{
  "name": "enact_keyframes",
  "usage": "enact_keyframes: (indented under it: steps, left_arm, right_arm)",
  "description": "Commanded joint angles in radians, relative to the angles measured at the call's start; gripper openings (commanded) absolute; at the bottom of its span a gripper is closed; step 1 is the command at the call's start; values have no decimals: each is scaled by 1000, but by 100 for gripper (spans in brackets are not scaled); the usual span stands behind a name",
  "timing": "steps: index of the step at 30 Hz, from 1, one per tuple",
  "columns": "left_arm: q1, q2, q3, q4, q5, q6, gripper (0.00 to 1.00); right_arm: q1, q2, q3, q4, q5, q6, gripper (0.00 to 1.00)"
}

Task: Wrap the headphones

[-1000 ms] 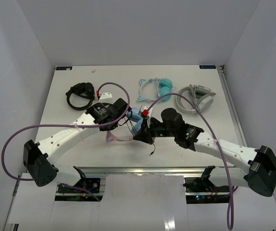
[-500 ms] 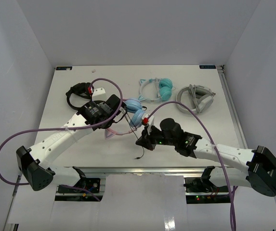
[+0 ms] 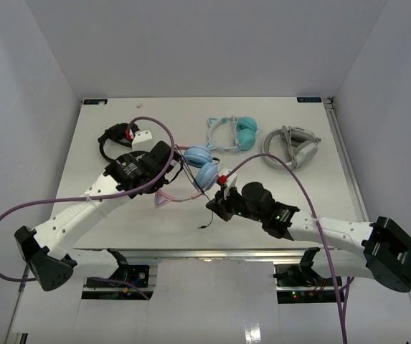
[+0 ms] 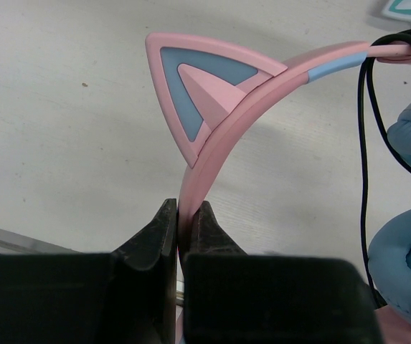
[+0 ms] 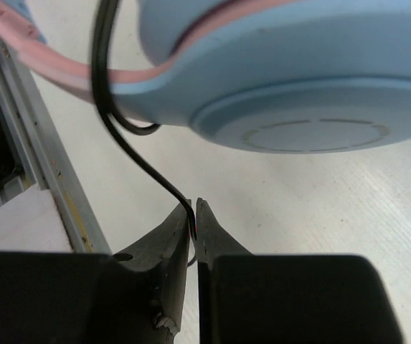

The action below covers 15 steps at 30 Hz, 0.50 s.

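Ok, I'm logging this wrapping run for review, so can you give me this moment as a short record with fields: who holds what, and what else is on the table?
left gripper: shut on the pink headband, just below its cat ear
right gripper: shut on the black cable
ear cups: light blue, just beyond the right gripper
cable path: draped over the headband near the cups
other items: teal cat-ear headphones, grey-white headphones, black headphones, all toward the back of the table

Likely a robotics lab cell: a white table [image 3: 191, 115] boxed by plain pale walls [image 3: 191, 43], left arm [image 3: 83, 208] and right arm [image 3: 334, 231] mounted by an aluminium rail [image 3: 212, 252].
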Motion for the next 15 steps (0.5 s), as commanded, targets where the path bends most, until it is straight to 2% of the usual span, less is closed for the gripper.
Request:
enact_keyframes:
  steps: [1, 15]
  left_arm:
    - [3, -82, 6, 109, 55, 3, 0]
    - [3, -102, -68, 255, 203, 11, 0]
  right_arm:
    - [4, 10, -43, 154, 104, 12, 13]
    - [4, 20, -140, 398, 140, -10, 18]
